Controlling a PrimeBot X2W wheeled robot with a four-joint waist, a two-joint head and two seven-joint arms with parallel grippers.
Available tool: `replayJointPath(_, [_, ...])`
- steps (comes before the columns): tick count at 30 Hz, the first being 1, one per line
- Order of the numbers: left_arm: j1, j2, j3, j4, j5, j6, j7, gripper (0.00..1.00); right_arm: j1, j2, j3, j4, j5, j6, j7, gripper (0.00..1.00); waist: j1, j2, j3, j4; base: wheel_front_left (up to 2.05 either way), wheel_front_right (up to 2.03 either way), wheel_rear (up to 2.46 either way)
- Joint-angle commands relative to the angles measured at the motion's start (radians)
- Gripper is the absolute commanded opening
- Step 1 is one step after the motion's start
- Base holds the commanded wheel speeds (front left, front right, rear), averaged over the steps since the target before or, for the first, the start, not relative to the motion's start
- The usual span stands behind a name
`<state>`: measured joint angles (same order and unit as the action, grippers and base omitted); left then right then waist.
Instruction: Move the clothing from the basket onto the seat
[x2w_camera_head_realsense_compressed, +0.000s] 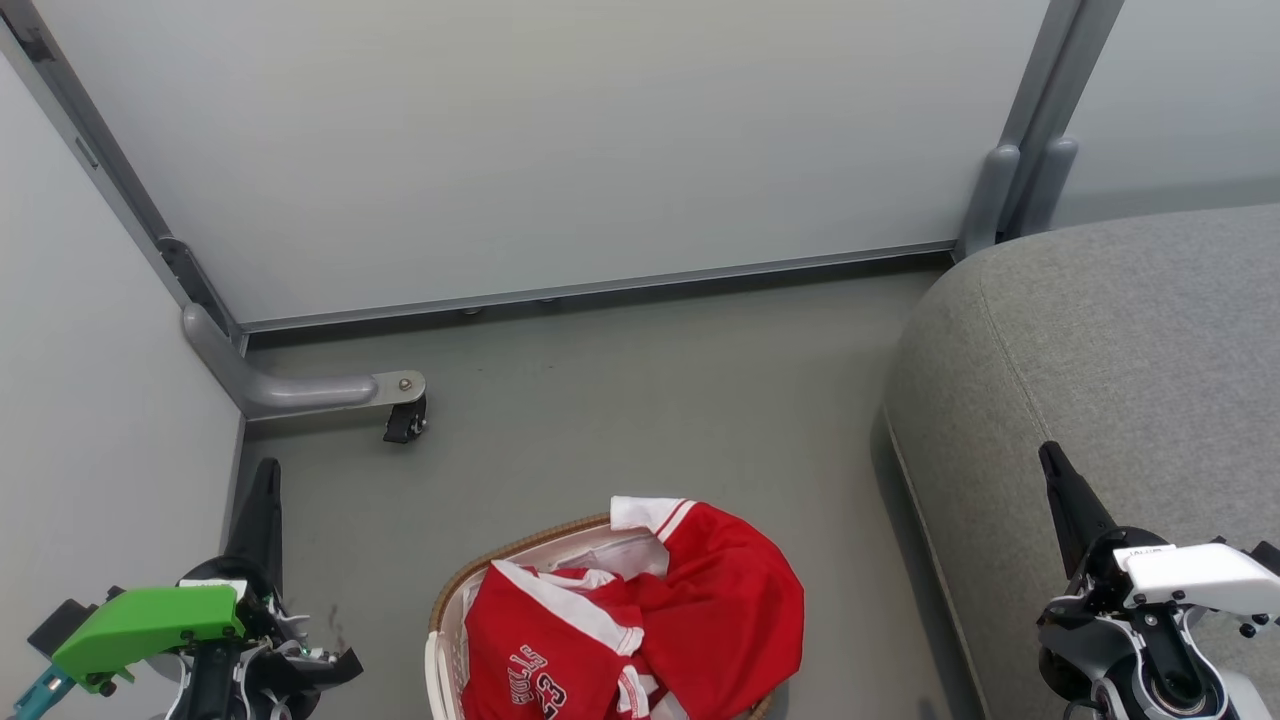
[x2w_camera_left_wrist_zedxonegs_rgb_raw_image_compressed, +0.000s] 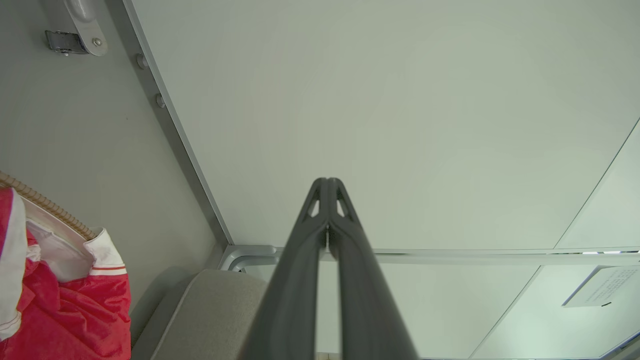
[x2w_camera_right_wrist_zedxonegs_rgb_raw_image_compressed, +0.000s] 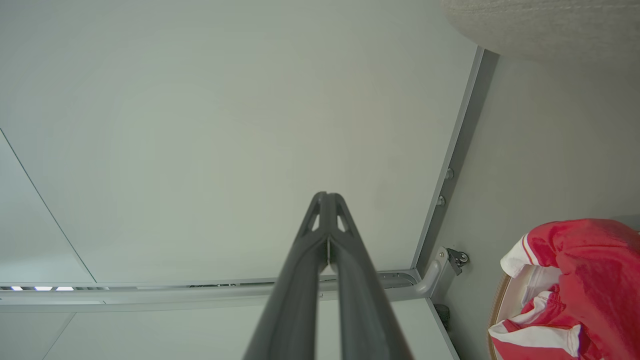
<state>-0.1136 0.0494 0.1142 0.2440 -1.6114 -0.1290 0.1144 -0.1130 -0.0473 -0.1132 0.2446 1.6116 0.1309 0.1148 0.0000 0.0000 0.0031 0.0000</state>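
Red clothing (x2w_camera_head_realsense_compressed: 650, 620) with white stripes and lettering is heaped in the basket (x2w_camera_head_realsense_compressed: 470, 590), a white tub with a brown woven rim, at the bottom middle of the head view. One red piece drapes over the basket's right rim. The grey seat (x2w_camera_head_realsense_compressed: 1120, 340) rises at the right. My left gripper (x2w_camera_head_realsense_compressed: 266, 470) is shut and empty, left of the basket. My right gripper (x2w_camera_head_realsense_compressed: 1050, 455) is shut and empty, over the seat's near part. The left wrist view looks past my shut left gripper (x2w_camera_left_wrist_zedxonegs_rgb_raw_image_compressed: 327, 181) at the clothing (x2w_camera_left_wrist_zedxonegs_rgb_raw_image_compressed: 75, 310) and the seat (x2w_camera_left_wrist_zedxonegs_rgb_raw_image_compressed: 210, 310). Beyond my shut right gripper (x2w_camera_right_wrist_zedxonegs_rgb_raw_image_compressed: 326, 195), the right wrist view catches the clothing (x2w_camera_right_wrist_zedxonegs_rgb_raw_image_compressed: 580, 280).
Pale partition panels (x2w_camera_head_realsense_compressed: 560, 140) wall off the back and left. A grey partition foot with a black caster (x2w_camera_head_realsense_compressed: 404, 420) juts onto the grey floor (x2w_camera_head_realsense_compressed: 640, 400) left of the basket. Another partition post (x2w_camera_head_realsense_compressed: 1000, 200) stands by the seat's back corner.
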Motion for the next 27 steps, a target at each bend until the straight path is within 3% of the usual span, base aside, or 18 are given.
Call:
replayJointPath(1, [0.012, 0.001, 0.001, -0.002, -0.003, -0.004, 0.002, 0.0, 0.012, -0.006, -0.002, -0.002, 0.003, 0.0, 0.002, 0.0, 0.0, 0.0, 0.0, 0.0, 0.0, 0.0, 0.0])
replayJointPath(27, [0.012, 0.001, 0.001, -0.002, -0.003, -0.004, 0.002, 0.0, 0.012, -0.006, -0.002, -0.002, 0.003, 0.0, 0.002, 0.0, 0.0, 0.0, 0.0, 0.0, 0.0, 0.0, 0.0])
